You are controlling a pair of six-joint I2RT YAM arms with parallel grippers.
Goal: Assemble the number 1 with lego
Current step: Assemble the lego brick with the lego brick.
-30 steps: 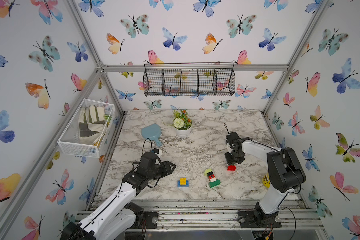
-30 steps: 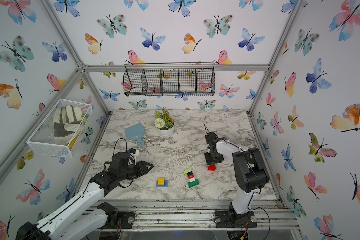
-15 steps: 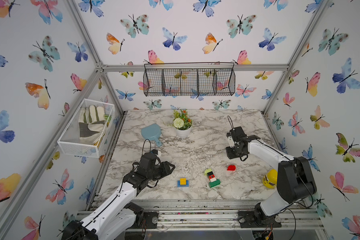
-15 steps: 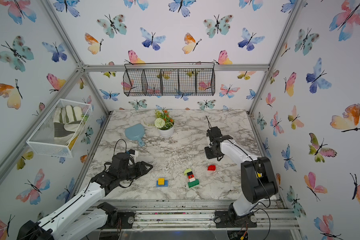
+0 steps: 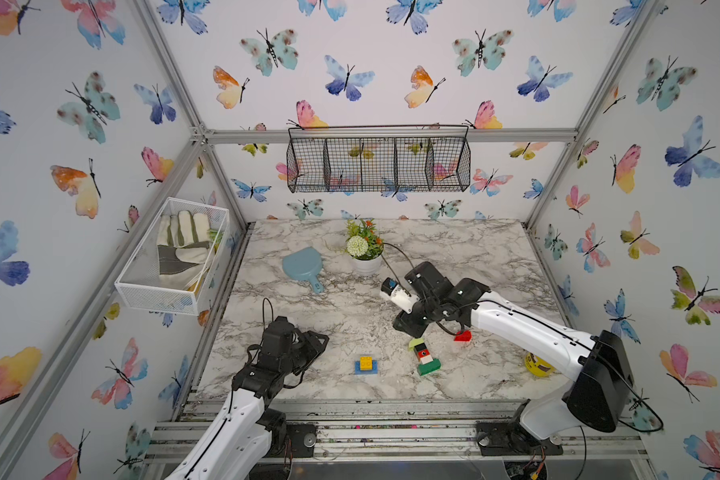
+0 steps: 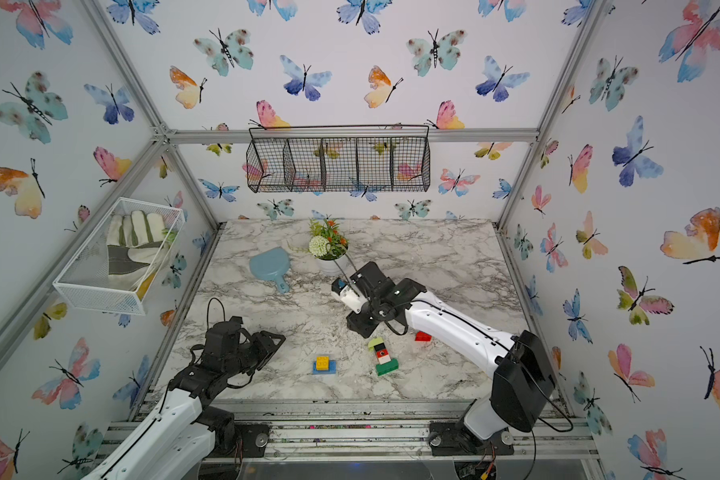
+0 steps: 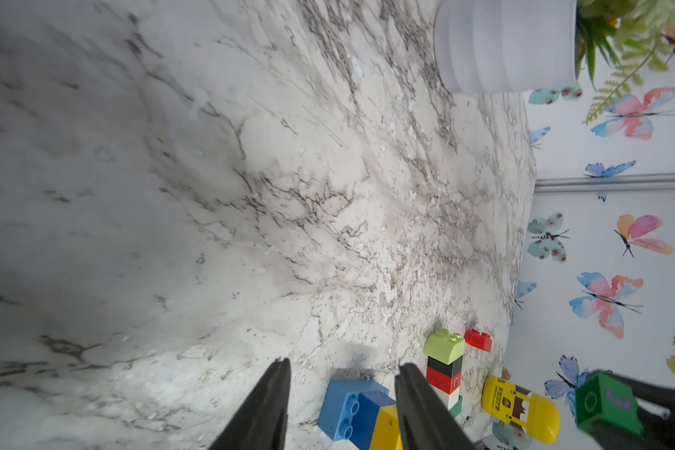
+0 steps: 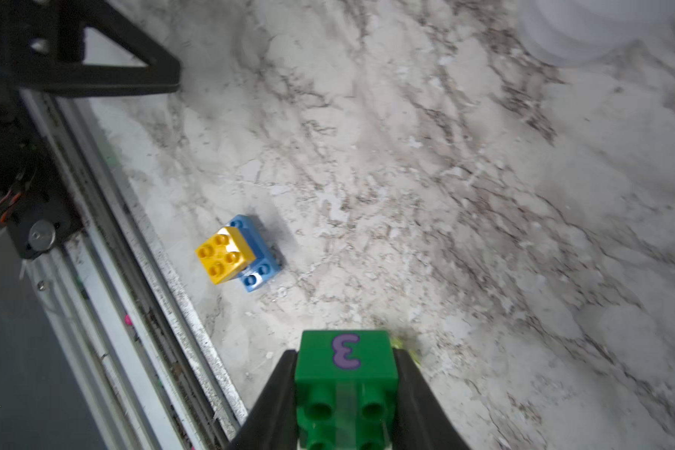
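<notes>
Pinching green brick (image 8: 328, 362), right gripper (image 8: 345, 352) hangs just by lime end of stack (image 5: 424, 356), probably to add it to blue-yellow pair. Left gripper (image 7: 345, 364) spread, empty, facing blue-yellow pair (image 7: 351, 405), ready to grab.

Both top views: high, front, looking down on whole table (image 5: 350, 307). Wrist views: close, sharing yellow-blue bricks (image 8: 236, 253).
</notes>
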